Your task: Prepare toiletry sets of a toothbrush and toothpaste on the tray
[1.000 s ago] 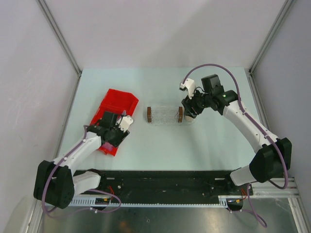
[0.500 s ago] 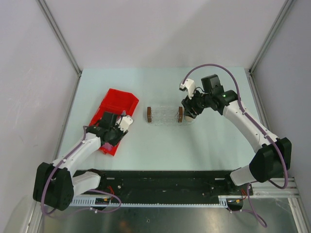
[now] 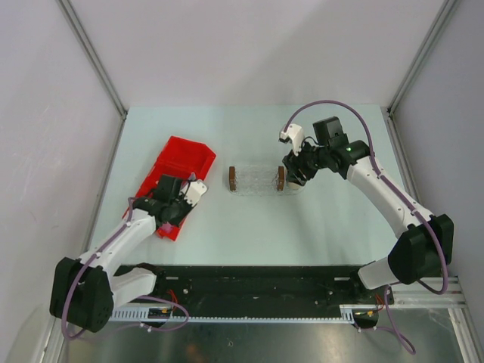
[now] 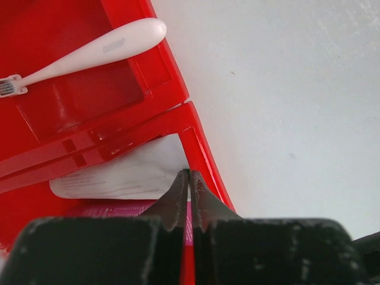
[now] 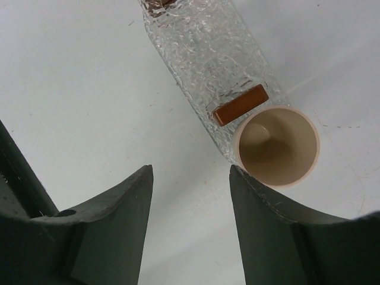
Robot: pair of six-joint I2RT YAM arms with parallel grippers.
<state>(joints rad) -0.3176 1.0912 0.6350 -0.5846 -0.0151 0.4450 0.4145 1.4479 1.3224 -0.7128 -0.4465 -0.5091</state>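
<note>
Left hand (image 4: 189, 174) is closed above the pink tube (image 4: 110, 209) in the bin's (image 4: 205, 157) near corner; right hand (image 5: 190, 173) hangs apart above the cup (image 5: 276, 145).

Bare pale table (image 3: 215, 204) lies open between the red divided plastic bin (image 3: 185, 157) and the clear shallow plastic tray (image 3: 257, 181). A tan paper cup (image 5: 277, 145) stands on the tray's right end, obstructing approach there.
</note>
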